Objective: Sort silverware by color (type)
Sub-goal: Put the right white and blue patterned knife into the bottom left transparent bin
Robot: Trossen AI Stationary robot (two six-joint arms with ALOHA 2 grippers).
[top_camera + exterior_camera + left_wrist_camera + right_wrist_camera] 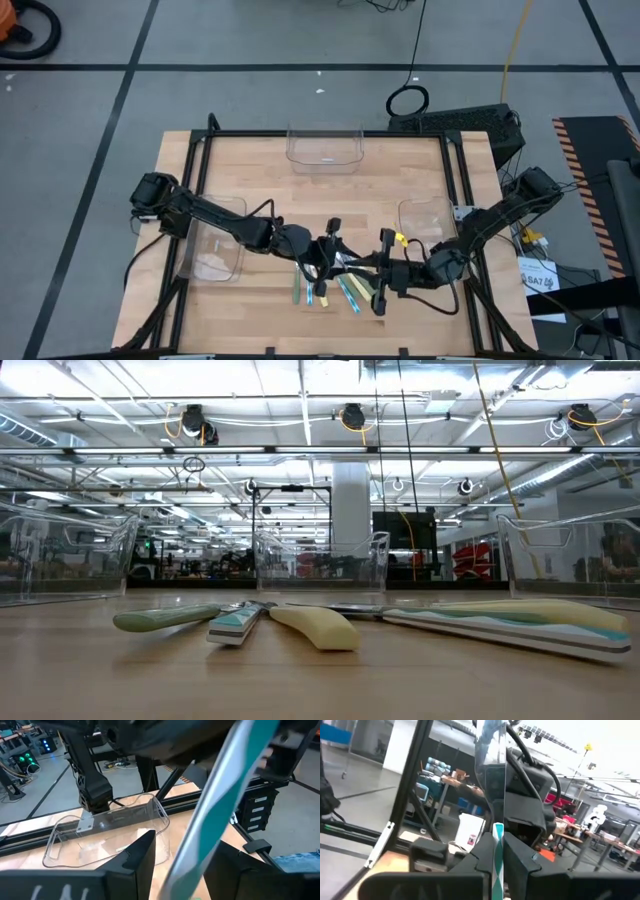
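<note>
While the slim utensil with the teal-and-white striped plastic handle hangs in the air between both arms, above the middle of the bench's front edge, the step in hand reads as a hand-over.

- Right gripper: fingers closed on the striped handle, silver head pointing towards the other arm.
- Left gripper: fingers apart, one on each side of the utensil, a gap showing on both sides. Not gripping, as far as I can tell.

Doing it well, my judgement:
- Left fingers should close squarely across the shaft before the right ones let go. The piece is thin and smooth and likely to pivot or slip if pinched near one edge.
- Keep it level and clear of the pile below. A drop would scatter what lies there.
- Then carry it to the bin chosen for this colour.

Count:
- Utensils lying on the bench near the front edge, low view: six handles made out. Two green, one short blue-striped, one short yellow, one long blue-striped, one long yellow. Others may be hidden behind.
- Held: one.
- Clear plastic bins: three. One at the far edge, one near the left edge, one near the right edge. No utensil made out in any.
</note>
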